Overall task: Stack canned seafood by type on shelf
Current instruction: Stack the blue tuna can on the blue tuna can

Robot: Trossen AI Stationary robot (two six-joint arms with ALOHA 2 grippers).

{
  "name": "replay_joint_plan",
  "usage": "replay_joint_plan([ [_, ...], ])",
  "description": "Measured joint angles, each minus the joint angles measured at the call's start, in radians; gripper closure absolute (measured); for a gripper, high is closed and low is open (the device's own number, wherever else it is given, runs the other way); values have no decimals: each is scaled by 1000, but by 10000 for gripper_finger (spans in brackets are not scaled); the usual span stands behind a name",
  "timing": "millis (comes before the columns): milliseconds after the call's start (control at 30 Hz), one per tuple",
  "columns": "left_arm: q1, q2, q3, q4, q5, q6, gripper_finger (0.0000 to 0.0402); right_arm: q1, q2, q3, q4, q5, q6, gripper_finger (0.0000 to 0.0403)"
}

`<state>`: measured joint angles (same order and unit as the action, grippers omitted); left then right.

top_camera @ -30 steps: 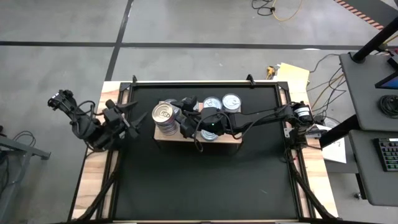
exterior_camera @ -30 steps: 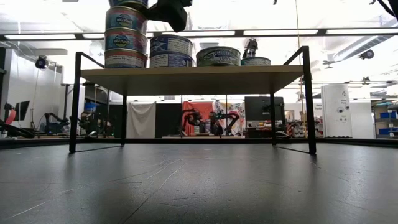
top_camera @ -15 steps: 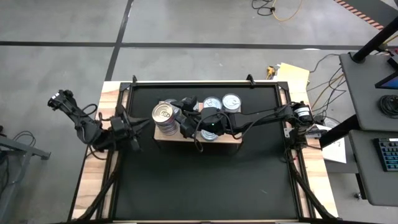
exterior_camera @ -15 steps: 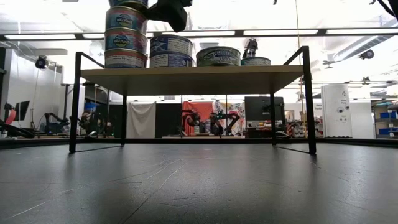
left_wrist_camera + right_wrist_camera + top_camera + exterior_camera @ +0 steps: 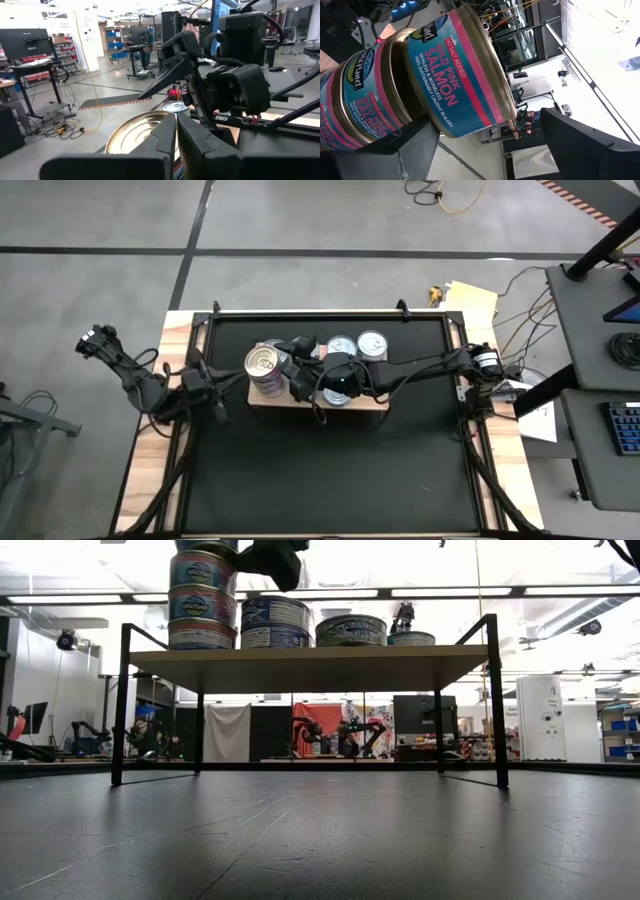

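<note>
Overhead looks straight down, low camera level across the mat; both share the shelf (image 5: 318, 398).

Bright ceiling strip lights, perhaps glaring; near foreground blurred.

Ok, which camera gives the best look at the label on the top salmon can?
The right wrist view: the top salmon can fills the picture and its label reads clearly. The high view shows only its lid; the low view cuts it off; the left wrist view shows its lid.
</note>
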<state>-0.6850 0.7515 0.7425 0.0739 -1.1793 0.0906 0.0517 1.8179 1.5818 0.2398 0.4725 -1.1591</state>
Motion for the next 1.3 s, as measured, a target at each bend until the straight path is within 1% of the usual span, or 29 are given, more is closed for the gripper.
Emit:
replay_joint_plan([
  [300, 2, 23, 0, -8, 0, -1, 401, 0, 0, 0, -3, 0, -3, 85],
  [667, 2, 32, 0, -11, 1, -2, 402, 0, 0, 0, -3, 0, -3, 71],
  [800, 2, 32, -1, -42, 45, -35, 401, 0, 0, 0, -3, 0, -3, 77],
  [900, 2, 21, 1, -47, 45, -40, 401, 0, 0, 0, -3, 0, -3, 82],
  [1000, 5, 8, 24, -86, 47, -48, 401, 0, 0, 0, -3, 0, -3, 86],
  [1100, 18, 3, 69, -127, 100, -57, 401, 0, 0, 0, -3, 0, -3, 87],
  [1200, 30, 6, 119, -241, 108, -101, 401, 0, 0, 0, -3, -1, -3, 84],
  [1300, 42, 7, 139, -353, 109, -166, 401, 0, 0, 0, -3, -1, -2, 78],
])
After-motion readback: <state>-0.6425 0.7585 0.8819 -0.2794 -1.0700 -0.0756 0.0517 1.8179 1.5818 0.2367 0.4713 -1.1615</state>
